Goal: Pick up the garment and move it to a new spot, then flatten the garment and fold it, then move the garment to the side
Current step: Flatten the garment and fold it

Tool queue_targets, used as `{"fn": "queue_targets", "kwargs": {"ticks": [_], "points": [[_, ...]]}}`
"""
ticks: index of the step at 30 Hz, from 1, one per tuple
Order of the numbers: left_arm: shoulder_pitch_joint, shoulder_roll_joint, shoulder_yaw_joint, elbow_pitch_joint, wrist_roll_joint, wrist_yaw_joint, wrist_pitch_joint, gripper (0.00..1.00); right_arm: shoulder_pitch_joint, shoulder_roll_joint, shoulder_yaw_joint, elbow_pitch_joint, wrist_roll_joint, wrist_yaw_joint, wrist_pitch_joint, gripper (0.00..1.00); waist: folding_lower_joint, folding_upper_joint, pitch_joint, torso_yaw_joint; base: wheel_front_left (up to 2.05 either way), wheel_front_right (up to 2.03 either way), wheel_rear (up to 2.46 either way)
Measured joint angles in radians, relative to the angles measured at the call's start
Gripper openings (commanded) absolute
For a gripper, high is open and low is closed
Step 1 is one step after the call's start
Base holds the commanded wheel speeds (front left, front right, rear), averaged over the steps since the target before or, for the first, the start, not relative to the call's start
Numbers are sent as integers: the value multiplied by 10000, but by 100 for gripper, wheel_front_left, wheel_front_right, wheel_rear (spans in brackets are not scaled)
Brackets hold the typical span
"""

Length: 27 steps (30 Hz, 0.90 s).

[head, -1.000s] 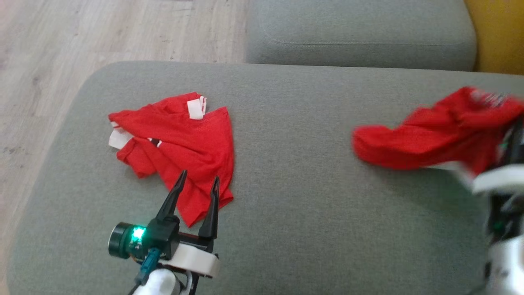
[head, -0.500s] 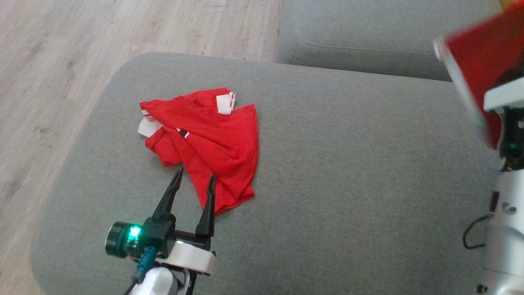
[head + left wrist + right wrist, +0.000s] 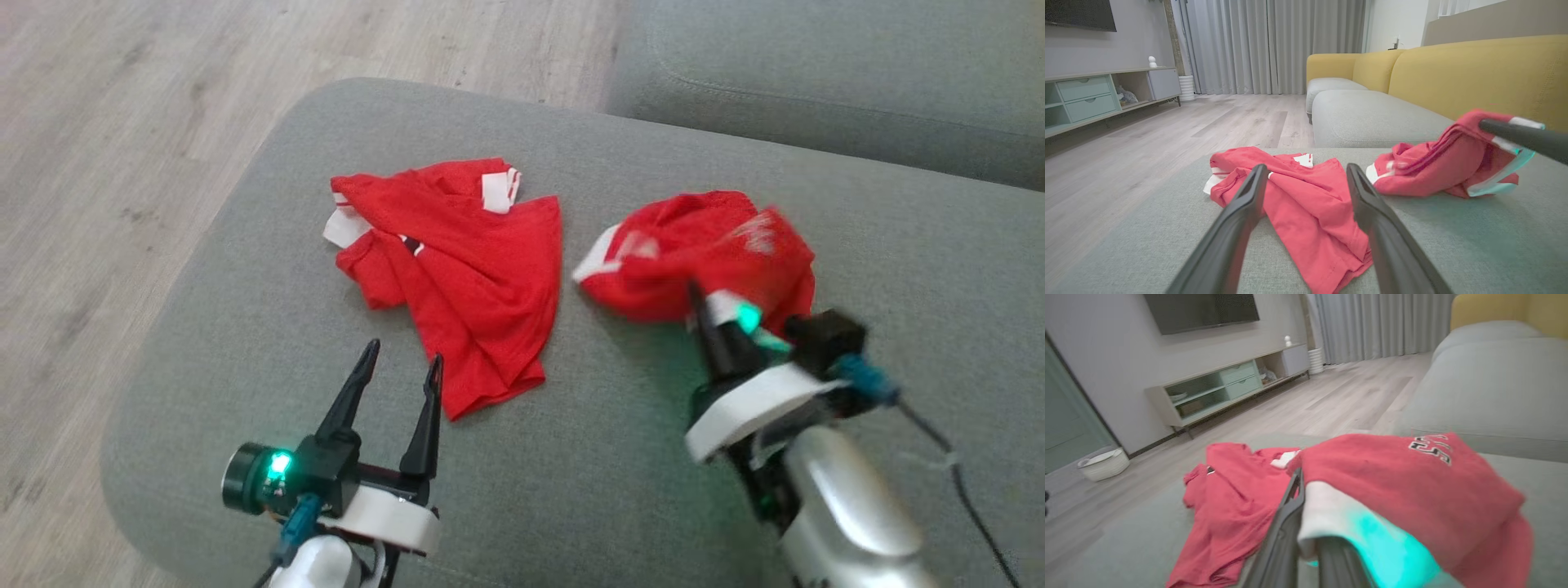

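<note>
Grey woven cushion point(image 3: 620, 457); right end effector point(image 3: 698, 298) pinches bunched red mesh garment point(image 3: 710, 245); left end effector point(image 3: 404, 351) gapes empty.

The left garment point(image 3: 473, 278) lies on the cushion point(image 3: 612, 474); the right garment is held by the right gripper.

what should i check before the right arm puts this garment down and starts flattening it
1. Grip: right gripper shut on the bunched garment: ok
2. Gap between it and the other red garment: ok
3. Helper: left gripper open, holding nothing: ok
4. Bare cushion nearby for spreading: ok
5. Lying flat: not ok, crumpled
6. Which edge is pinched: cannot tell
</note>
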Motion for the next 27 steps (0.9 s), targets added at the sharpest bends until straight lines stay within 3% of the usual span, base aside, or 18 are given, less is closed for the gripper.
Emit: {"fn": "queue_targets", "kwargs": {"ticks": [4,12,17,24,27], "points": [[-4,-46,-2,81,125,-15,0,100,-37,6,1074,284,769,0,-336,0,0,0,18,149,0,0,0],[1,-56,176,88,155,-15,0,100,-802,-6,479,936,1436,0,-560,0,0,0,14,-130,0,0,0],[22,-84,245,67,159,-13,0,100,-894,12,-1507,522,1377,0,-566,0,0,0,-45,-500,0,0,0],[38,-142,382,13,249,-13,0,100,-1628,12,-5124,-387,-245,0,-568,0,0,0,-119,-1127,0,0,0],[79,-198,382,-4,253,-21,0,100,-1837,-10,-5960,-980,-759,0,-428,0,-1,0,-98,-1264,0,0,0]]}}
